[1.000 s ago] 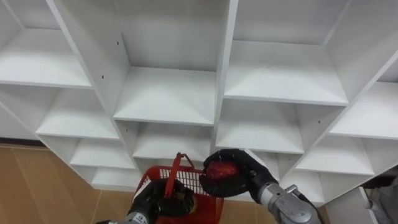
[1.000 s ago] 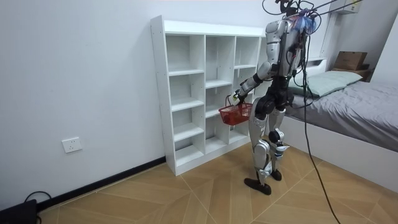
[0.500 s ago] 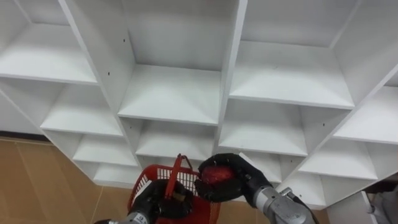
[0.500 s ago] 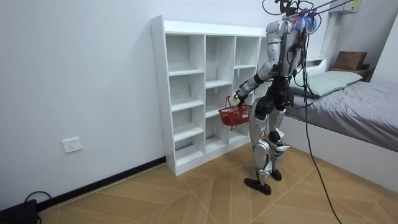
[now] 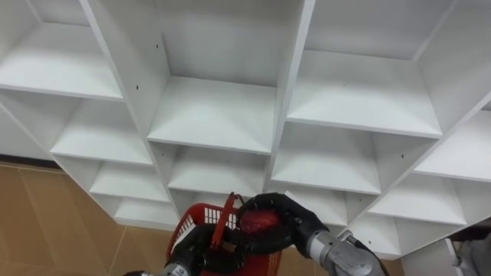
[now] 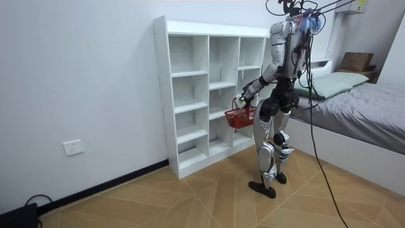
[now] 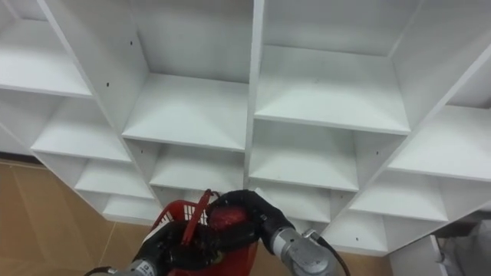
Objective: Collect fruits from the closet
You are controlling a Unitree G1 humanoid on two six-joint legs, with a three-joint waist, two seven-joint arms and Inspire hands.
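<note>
Room: bedroom corner with a patterned wooden floor [image 6: 190,196] and a grey-covered bed [image 6: 367,101]. The robot stands close up to the white closet of open square shelves [image 5: 211,115], facing it.
Fruit: the round red fruit [image 5: 259,221] sits low in the eye views, right at the basket's rim. As far as I can judge, it is not yet let go inside.
Right hand: my right hand [image 5: 288,216] is clenched round the fruit, fingers wrapping over its top and far side.
Basket: the red plastic basket [image 5: 189,223] hangs before the lower shelves, its handle upright just beside the fruit.
Left hand: my left hand [image 5: 193,247] is closed about the basket's handle and carries it.
Shelves: every compartment I can see is bare.
Step in hand: dropping the fruit into the basket, I reckon.
Doing it well: I'd steer the fruit clear of the upright handle and bring it over the basket's middle. I'd hold the left hand level and loosen the right fingers only once the fruit is below the rim. That way it cannot bounce off the edge and roll across the floor.
</note>
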